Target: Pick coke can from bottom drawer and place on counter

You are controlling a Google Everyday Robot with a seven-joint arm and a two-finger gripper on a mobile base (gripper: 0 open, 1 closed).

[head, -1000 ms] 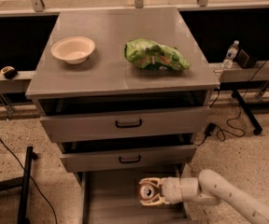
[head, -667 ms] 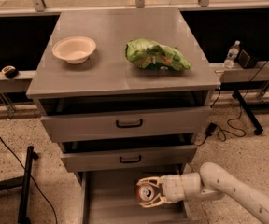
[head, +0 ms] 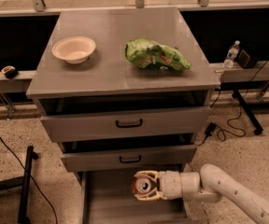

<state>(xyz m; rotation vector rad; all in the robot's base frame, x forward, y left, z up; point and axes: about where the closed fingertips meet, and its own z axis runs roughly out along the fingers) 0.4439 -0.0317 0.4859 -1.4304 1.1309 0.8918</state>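
The coke can [head: 141, 186] is red with a silver top and sits between the fingers of my gripper [head: 145, 187], over the open bottom drawer [head: 99, 204]. The gripper is shut on the can and comes in from the right on a white arm. The can looks lifted a little above the drawer floor. The counter [head: 111, 55] is the grey metal top of the cabinet, above the two upper drawers with black handles.
A cream bowl [head: 74, 48] sits on the counter's left part and a green chip bag [head: 156, 56] on its right part. A clear water bottle [head: 231, 54] stands on a ledge to the right. Cables and a black stand lie on the floor.
The gripper with the can has risen slightly and shifted a little left over the bottom drawer. The camera has not moved.
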